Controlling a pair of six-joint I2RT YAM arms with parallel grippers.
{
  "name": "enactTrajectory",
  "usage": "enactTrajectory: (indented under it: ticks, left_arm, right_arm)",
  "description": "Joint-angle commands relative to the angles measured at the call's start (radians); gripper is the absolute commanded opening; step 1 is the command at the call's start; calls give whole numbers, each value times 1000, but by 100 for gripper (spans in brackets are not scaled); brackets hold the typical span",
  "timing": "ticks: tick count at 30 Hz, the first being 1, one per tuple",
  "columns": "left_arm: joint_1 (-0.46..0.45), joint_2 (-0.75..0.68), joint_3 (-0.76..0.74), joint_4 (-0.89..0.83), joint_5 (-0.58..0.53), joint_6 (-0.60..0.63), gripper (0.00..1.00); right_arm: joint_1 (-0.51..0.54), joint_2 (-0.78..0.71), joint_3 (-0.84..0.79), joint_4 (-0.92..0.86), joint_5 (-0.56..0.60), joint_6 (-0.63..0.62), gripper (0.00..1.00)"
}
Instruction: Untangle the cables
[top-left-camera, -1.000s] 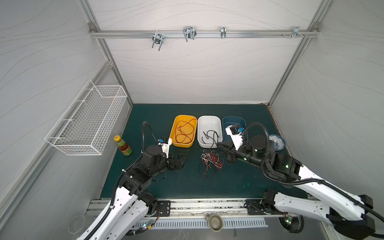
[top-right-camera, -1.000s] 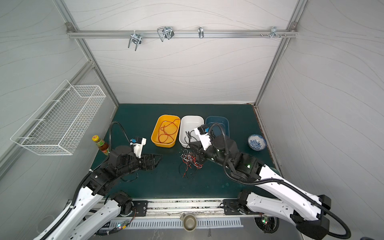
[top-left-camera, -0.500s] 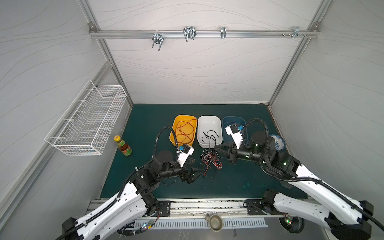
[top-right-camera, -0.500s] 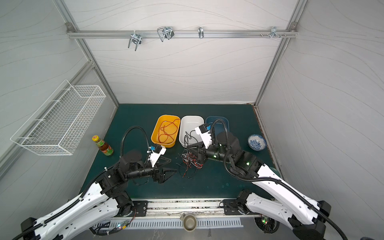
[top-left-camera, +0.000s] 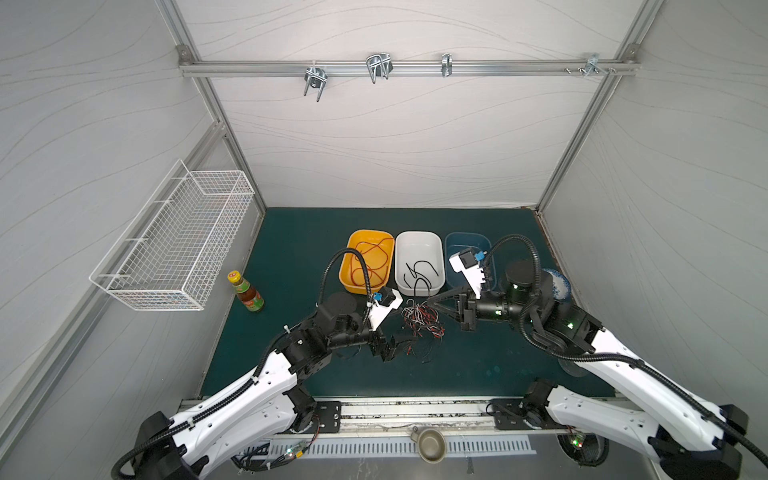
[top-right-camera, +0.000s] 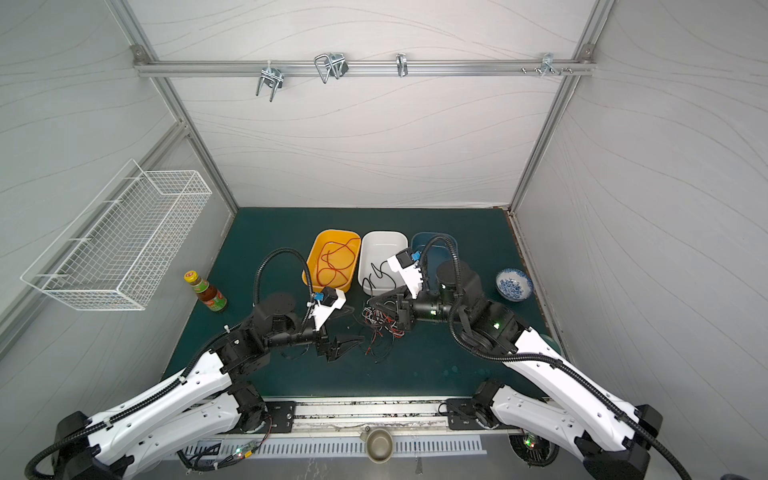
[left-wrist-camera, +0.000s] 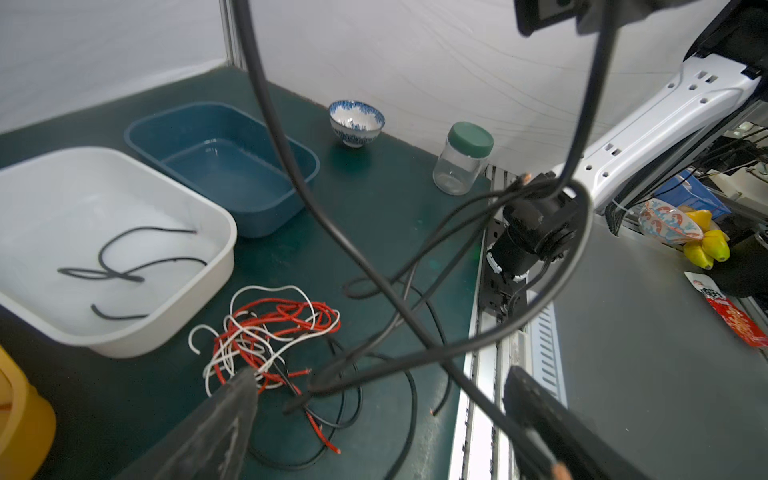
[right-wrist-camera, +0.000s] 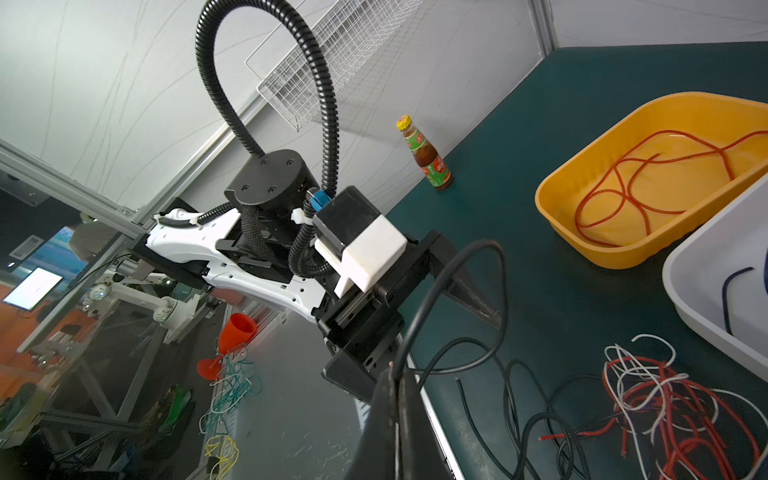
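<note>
The cables (top-left-camera: 419, 322) are red, white and black, the mat (top-left-camera: 291, 232) dark green. There's a yellow tub (top-left-camera: 371, 232), a white tub (top-left-camera: 417, 234) and a blue tub (left-wrist-camera: 224, 120). The bowl (left-wrist-camera: 356, 134) is white with a blue pattern, the jar lid (left-wrist-camera: 473, 139) green

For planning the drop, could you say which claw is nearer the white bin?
Right. The right claw hovers by the white bin; the left claw is farther off, past the cables.
</note>
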Motion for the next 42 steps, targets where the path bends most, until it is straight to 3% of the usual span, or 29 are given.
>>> enactTrajectory:
  ticks: [1, 6, 16, 29, 33, 38, 42]
  left_arm:
    - [-5, -16, -15, 118, 10, 44, 90]
    - [-4, -31, -30, 128, 8, 47, 85]
    - [-5, -33, -38, 150, 10, 35, 42]
    - [-4, -50, -34, 124, 52, 39, 19]
    - [-5, -64, -34, 112, 48, 47, 0]
    - [-4, -78, -27, 86, 8, 34, 0]
    - [-5, -108, -20, 50, -32, 37, 0]
  right_arm:
    - [-7, -3, 0, 44, -53, 4, 0]
    - [-11, -4, -13, 67, -69, 14, 0]
    - [-19, 3, -37, 103, -86, 35, 0]
    - [-36, -13, -49, 125, -42, 53, 0]
    - [-52, -34, -68, 134, -2, 71, 0]
    - [-84, -71, -99, 135, 68, 99, 0]
    - [-115, -111, -123, 85, 199, 122, 0]
